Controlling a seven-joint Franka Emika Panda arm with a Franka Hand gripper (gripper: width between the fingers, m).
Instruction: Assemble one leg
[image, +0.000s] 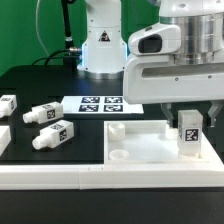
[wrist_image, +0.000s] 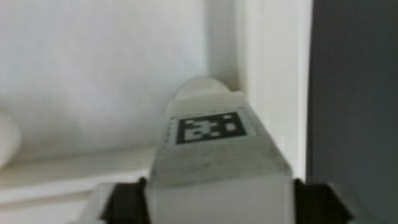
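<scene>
My gripper (image: 190, 117) is closing on a leg (image: 190, 133), a white post with a black-and-white tag on its side. The leg stands upright over the near right corner of the large flat white panel (image: 150, 145), by the exterior view's right. In the wrist view the leg (wrist_image: 217, 140) fills the middle, its tag facing the camera, with a dark finger (wrist_image: 125, 200) on each side of its near end. Its far tip sits at the panel's corner next to the white rim (wrist_image: 276, 70). Whether the tip touches the panel is hidden.
Four more legs lie on the black table at the exterior view's left: two at the edge (image: 8, 104), two beside them. The marker board (image: 100, 103) lies behind the panel. The robot's base (image: 98, 45) stands at the back. A white rail (image: 60, 178) runs along the front.
</scene>
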